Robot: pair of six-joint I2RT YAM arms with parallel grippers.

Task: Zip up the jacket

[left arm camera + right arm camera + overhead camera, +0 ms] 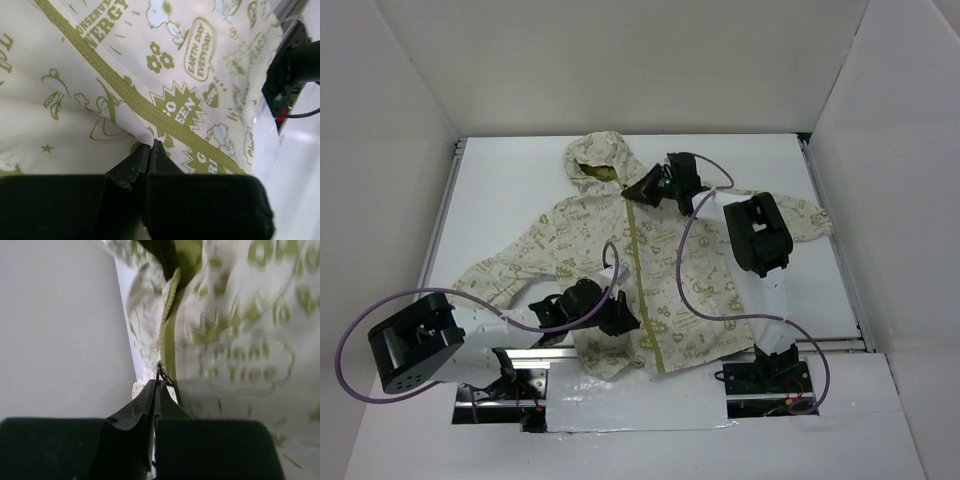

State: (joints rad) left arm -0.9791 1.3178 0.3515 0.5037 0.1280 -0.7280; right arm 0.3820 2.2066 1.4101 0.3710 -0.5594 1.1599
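White table [510,190], jacket [570,235] flat, right hand [638,190] pinching zipper pull [162,374] (top end)

The left arm [510,322] reaches from 7 o'clock toward centre, its pincer [618,318] low with fingers [132,167] pressed together. The right arm [757,240] rises from 5 o'clock; its pincer [642,188] points toward 9, likewise closed.

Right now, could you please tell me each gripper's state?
Left gripper: closed on the cream green-printed jacket.
Right gripper: closed on its dark zipper pull.
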